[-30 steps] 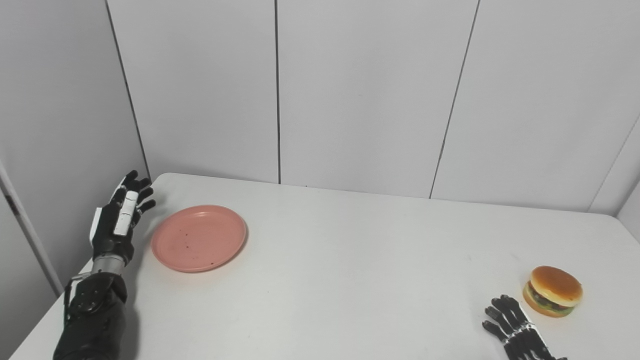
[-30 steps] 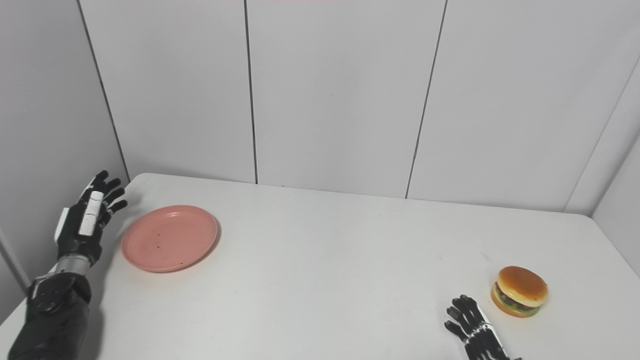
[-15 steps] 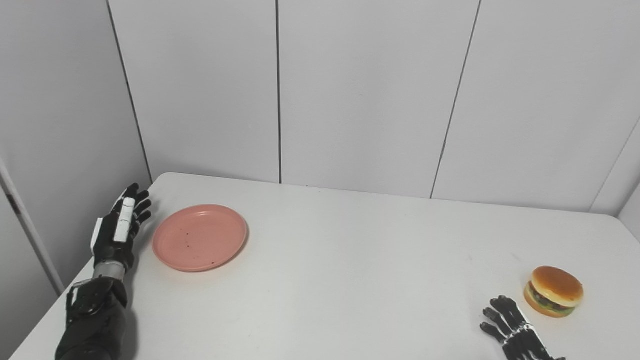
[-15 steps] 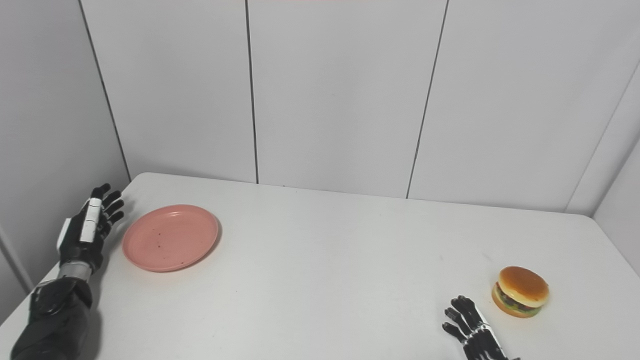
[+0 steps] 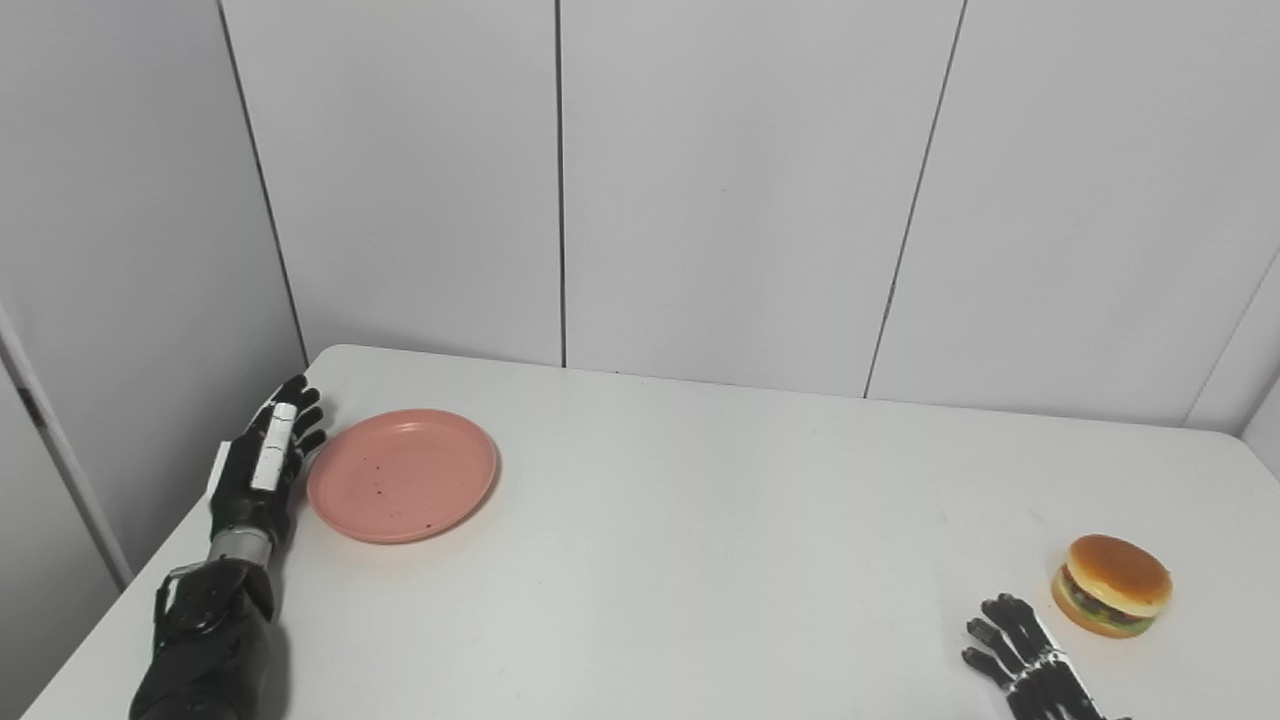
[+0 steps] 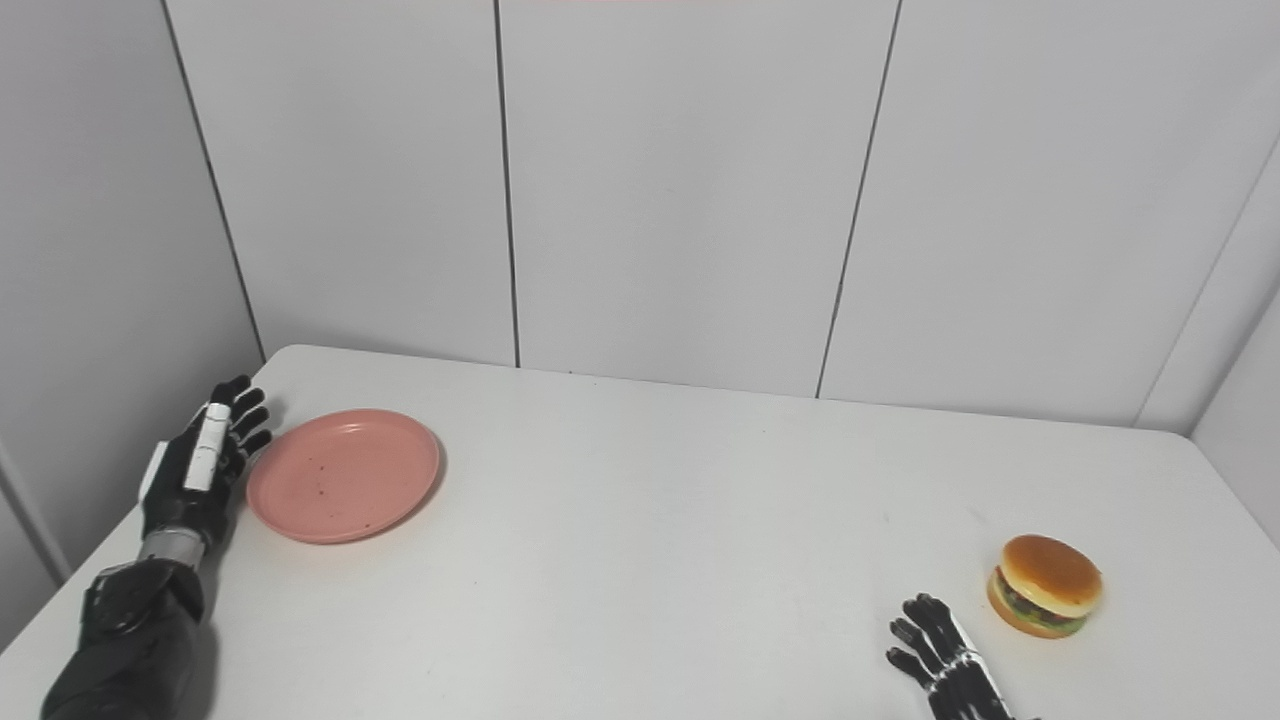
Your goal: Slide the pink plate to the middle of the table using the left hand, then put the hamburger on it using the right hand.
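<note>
Left hand unclenched, just beside pink plate, contact unclear; I push rim flat, slowly, toward counter middle.

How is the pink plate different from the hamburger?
The pink plate is flat, wide and one plain color; the hamburger is small, tall and layered, with a tan bun over dark and green filling. The plate lies at the table's left side next to the left hand; the hamburger sits at the right side near the right hand. Both are round and rest on the white table.
</note>
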Robot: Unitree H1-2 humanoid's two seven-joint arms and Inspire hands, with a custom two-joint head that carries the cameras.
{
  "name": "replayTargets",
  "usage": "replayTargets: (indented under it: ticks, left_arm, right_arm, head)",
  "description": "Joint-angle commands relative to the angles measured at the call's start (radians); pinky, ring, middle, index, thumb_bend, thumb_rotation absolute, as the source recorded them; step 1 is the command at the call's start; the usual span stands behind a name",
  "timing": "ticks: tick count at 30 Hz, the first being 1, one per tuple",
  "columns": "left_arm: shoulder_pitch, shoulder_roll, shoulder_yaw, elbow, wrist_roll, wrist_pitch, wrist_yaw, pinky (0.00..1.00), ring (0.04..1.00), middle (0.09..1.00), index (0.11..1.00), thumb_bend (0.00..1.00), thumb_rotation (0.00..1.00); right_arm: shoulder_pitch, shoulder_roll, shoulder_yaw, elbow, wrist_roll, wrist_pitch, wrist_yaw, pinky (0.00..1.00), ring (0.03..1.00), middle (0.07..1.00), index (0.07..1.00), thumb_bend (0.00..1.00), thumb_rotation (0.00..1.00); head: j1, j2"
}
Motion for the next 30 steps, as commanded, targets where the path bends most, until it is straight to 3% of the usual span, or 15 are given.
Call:
replayTargets:
  ticks: [1,5,11,24,30]
  left_arm:
    - [-0.045,0.017,-0.014,0.003,0.015,-0.044,-0.017,0.88,0.919,0.904,0.869,0.88,0.8]
    - [-0.038,0.008,-0.033,0.0,0.036,-0.047,-0.03,0.91,0.937,0.924,0.898,0.93,0.8]
    - [-0.037,-0.01,-0.055,-0.01,0.05,-0.046,-0.032,0.92,0.93,0.916,0.888,0.89,0.8]
    - [-0.034,-0.052,-0.069,-0.056,0.035,-0.041,-0.053,0.91,0.903,0.885,0.849,0.96,0.77]
    - [-0.029,-0.078,-0.074,-0.092,0.036,-0.026,-0.044,0.78,0.889,0.876,0.835,0.97,0.77]
  right_arm:
    - [0.008,-0.033,-0.017,0.08,-0.02,0.137,-0.027,0.84,0.882,0.918,0.913,0.96,0.92]
    - [0.009,-0.032,-0.015,0.073,-0.026,0.139,-0.029,0.85,0.882,0.92,0.916,0.96,0.92]
    - [0.008,-0.027,-0.015,0.066,-0.033,0.143,-0.032,0.85,0.884,0.918,0.914,0.96,0.92]
    - [0.012,-0.021,-0.01,0.047,-0.065,0.149,-0.043,0.84,0.887,0.926,0.917,0.96,0.93]
    - [0.012,-0.02,-0.006,0.046,-0.078,0.149,-0.05,0.84,0.889,0.929,0.919,0.97,0.94]
  head:
    - [0.0,0.003]
    - [-0.002,0.005]
    - [-0.006,0.007]
    - [-0.016,0.013]
    - [-0.022,0.014]
